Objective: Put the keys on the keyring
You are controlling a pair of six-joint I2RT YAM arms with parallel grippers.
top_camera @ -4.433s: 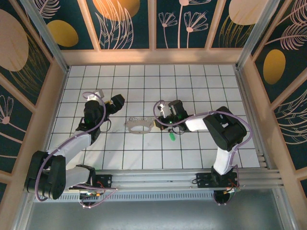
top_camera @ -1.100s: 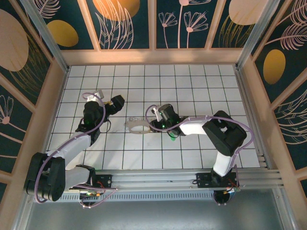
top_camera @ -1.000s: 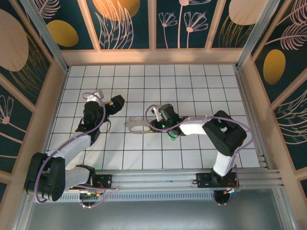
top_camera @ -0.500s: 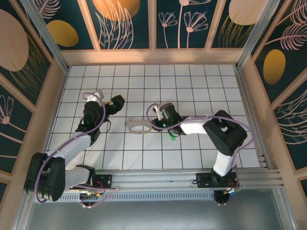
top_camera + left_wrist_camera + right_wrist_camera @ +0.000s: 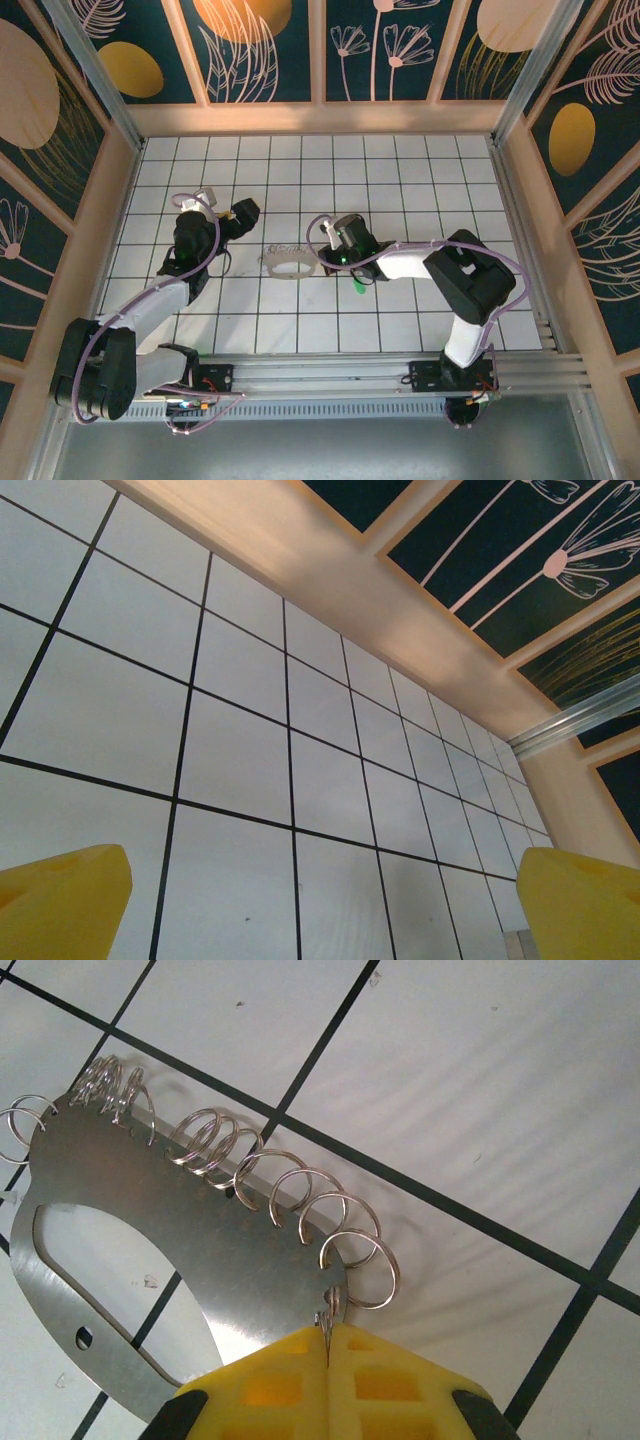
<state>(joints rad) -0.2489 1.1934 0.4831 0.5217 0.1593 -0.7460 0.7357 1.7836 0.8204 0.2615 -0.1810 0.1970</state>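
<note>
The keyring [image 5: 190, 1225] is a flat silvery plate with an oval cut-out and several wire loops [image 5: 350, 1250] along its far rim. My right gripper [image 5: 328, 1345] is shut, its yellow fingers pinching a thin wire ring at the plate's end. From above, the keyring [image 5: 288, 276] lies mid-table with the right gripper [image 5: 322, 262] at its right edge. The key with a green head [image 5: 358, 290] lies on the tiles just below the right forearm, untouched. My left gripper [image 5: 245, 212] hovers up and left of the keyring, open, its yellow fingertips [image 5: 60, 905] far apart over bare tiles.
The floor is white tile with black grid lines [image 5: 400, 190], boxed in by wooden walls [image 5: 320, 118]. An aluminium rail [image 5: 400, 365] runs along the near edge by the arm bases.
The right gripper's jaws have closed onto a wire ring at the keyring's end over the last second. The left arm has stayed still and open. The green key has not moved.
</note>
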